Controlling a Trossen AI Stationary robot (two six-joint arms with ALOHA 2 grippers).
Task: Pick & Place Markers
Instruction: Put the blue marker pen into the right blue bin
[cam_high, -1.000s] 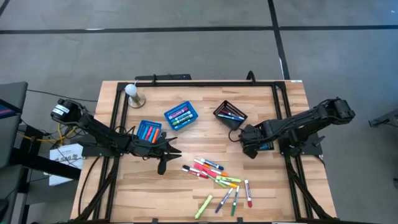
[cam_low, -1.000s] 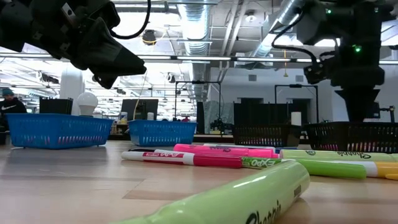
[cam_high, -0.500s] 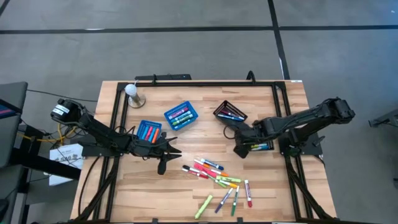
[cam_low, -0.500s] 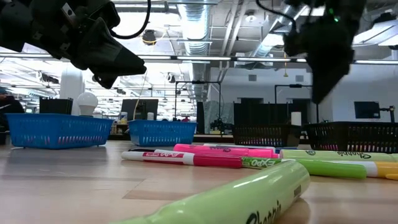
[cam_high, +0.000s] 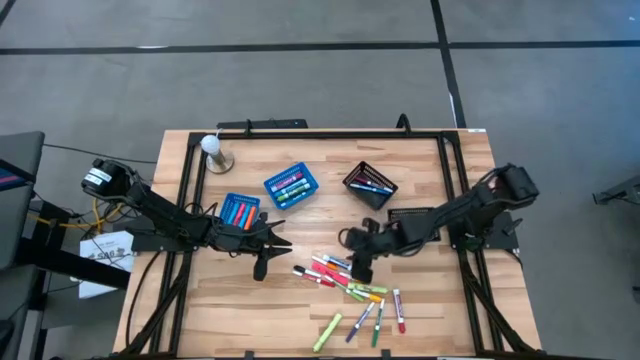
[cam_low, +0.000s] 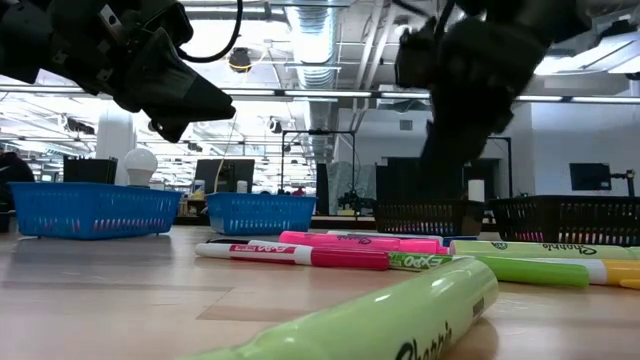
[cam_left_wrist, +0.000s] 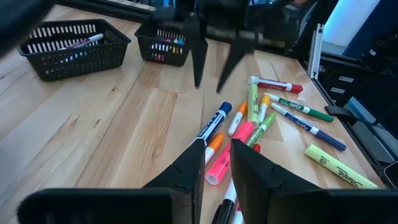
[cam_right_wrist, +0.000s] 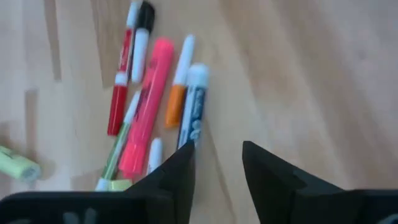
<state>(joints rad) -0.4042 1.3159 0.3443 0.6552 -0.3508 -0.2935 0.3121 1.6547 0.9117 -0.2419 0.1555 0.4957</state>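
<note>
blurred: right end effector (cam_low: 450, 90) | cut off: green marker (cam_low: 380, 325) | hidden: basket contents (cam_low: 95, 210)

1. The right arm has stretched out across the bench, swinging away from the black mesh basket (cam_high: 411, 217) at the right side toward the middle.
2. The right claw (cam_high: 360, 267) now hangs over the far end of the scattered markers (cam_high: 350, 285), fingers (cam_right_wrist: 175, 176) parted.
3. That black mesh basket, hidden under the arm before, now shows.
</note>
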